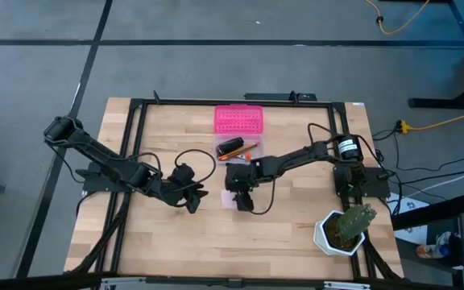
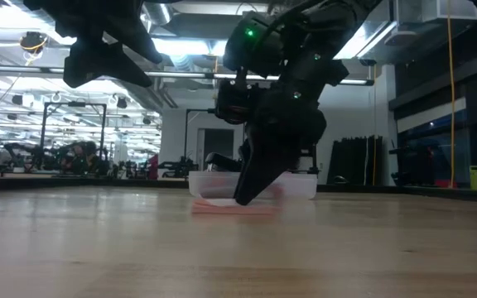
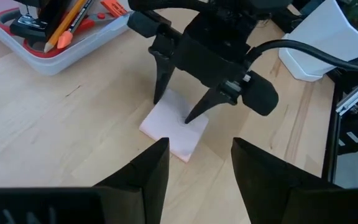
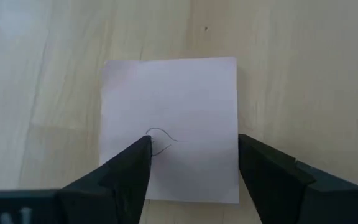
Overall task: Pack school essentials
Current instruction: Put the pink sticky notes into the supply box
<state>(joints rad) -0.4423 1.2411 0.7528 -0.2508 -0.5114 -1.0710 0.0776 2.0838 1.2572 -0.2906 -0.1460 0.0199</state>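
Note:
The pink square notepad [image 4: 179,93] lies flat on the wooden table, seen too in the left wrist view [image 3: 166,135] and low view [image 2: 222,208]. My right gripper [image 4: 192,142] is open and points down right over it [image 3: 173,111]. My left gripper [image 3: 201,162] is open and hovers just left of the pad [image 1: 192,199], touching nothing. The clear box [image 3: 55,53] holds the red-handled scissors [image 3: 82,26], orange pencil [image 3: 64,28], a black item [image 3: 27,25] and a small orange-red piece [image 3: 114,7]. The pens are not clear to see. My right gripper comes at the notepad from above, pointing down, with its open fingers [image 3: 191,115] spread over the pad's top face [image 4: 185,124]. The tips are down at that face in the low view [image 2: 243,199]. Whether they touch it I cannot tell. The pad lies flat on the table.
The box's pink lid [image 1: 238,119] lies at the table's far side, just beyond the clear box [image 1: 236,148]. A cactus in a white pot [image 1: 343,229] stands at the near right corner. A black frame [image 1: 135,121] runs round the tabletop. Bare wood lies near the front edge.

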